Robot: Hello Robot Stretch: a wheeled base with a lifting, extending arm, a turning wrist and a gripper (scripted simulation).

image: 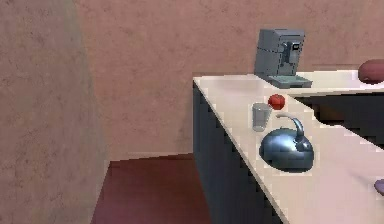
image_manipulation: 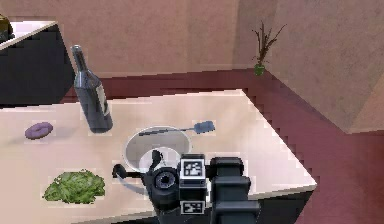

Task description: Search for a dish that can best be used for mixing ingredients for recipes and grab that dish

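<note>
The fingers (image_manipulation: pixel 156 160) of the gripper (image_manipulation: pixel 140 166) show at the near rim of the round, pale grey bowl (image_manipulation: pixel 168 144) standing on the cream counter (image_manipulation: pixel 250 135) near a dark bottle (image_manipulation: pixel 90 95), and I cannot tell whether they hold anything.

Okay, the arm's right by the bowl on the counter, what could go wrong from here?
The jaws sit at the near rim of the bowl, and whether they touch it cannot be told; a grip on the rim may slip. The blue-headed utensil lies at the far rim, so lifting might drag it. The tall dark bottle stands close by on the counter; a sideways swing could topple it.
</note>
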